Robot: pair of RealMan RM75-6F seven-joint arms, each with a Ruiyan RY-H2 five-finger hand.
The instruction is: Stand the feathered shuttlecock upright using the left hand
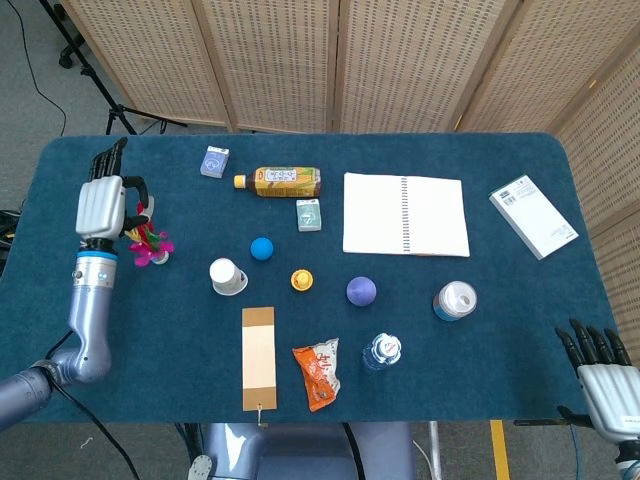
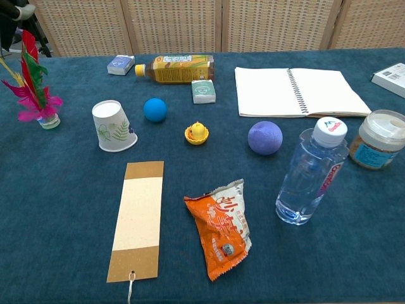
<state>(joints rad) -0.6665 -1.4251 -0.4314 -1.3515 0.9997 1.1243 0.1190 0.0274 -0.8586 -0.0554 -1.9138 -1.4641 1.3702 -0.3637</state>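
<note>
Bench (image 1: 500, 330) carries the whole set; the left hand (image 1: 103, 205) sits above its far-left area, fingers extended and apart, holding nothing as far as the head view shows. The right hand (image 1: 600, 372) hangs off the bench's near edge, well apart from the work, fingers spread and empty. The feathered shuttlecock (image 2: 35, 85) stands just beside and below the left hand, base on the bench and feathers up, leaning slightly in the chest view. A paper cup (image 2: 112, 126) lies to the hand's right. Judgement: uprighting looks done; only clearing the hand away remains.
</note>
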